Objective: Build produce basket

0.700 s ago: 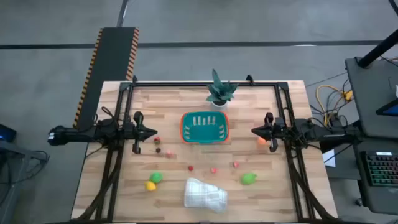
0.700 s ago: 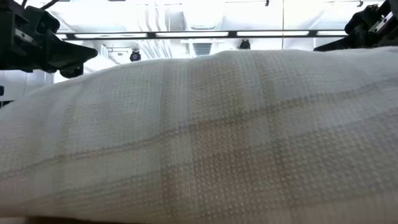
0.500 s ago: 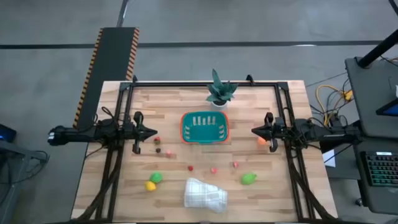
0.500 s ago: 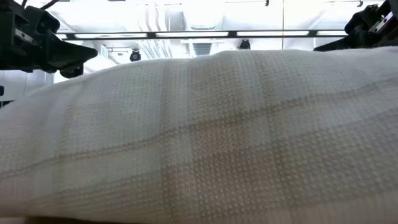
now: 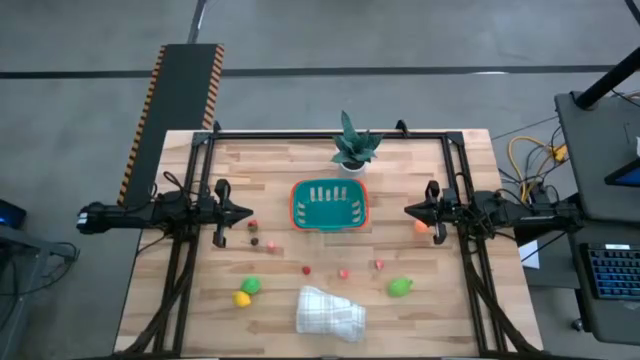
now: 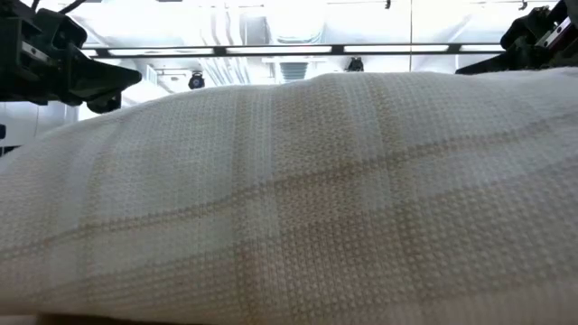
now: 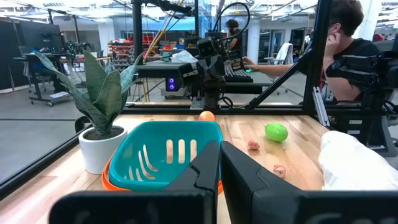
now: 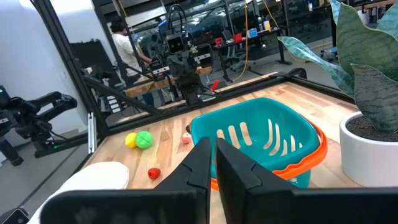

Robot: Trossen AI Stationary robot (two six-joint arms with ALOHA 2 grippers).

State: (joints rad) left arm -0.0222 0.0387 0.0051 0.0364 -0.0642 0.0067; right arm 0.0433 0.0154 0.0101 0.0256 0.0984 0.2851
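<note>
The teal basket (image 5: 329, 205) with an orange rim stands in the table's middle, also in the left wrist view (image 7: 163, 155) and right wrist view (image 8: 261, 142). Produce lies scattered on the table: a green piece (image 5: 250, 286) beside a yellow one (image 5: 242, 298), a green piece (image 5: 400, 288), an orange piece (image 5: 421, 227), small pink and red pieces (image 5: 343, 273) and dark berries (image 5: 254, 240). My left gripper (image 5: 248, 212) hovers left of the basket, shut. My right gripper (image 5: 408, 210) hovers right of it, shut. Neither touches anything.
A green potted plant (image 5: 352, 148) in a white pot stands behind the basket. A folded white cloth (image 5: 329, 311) lies at the near edge and fills the low view (image 6: 289, 199). A black frame runs around the table. People sit at desks beyond the table.
</note>
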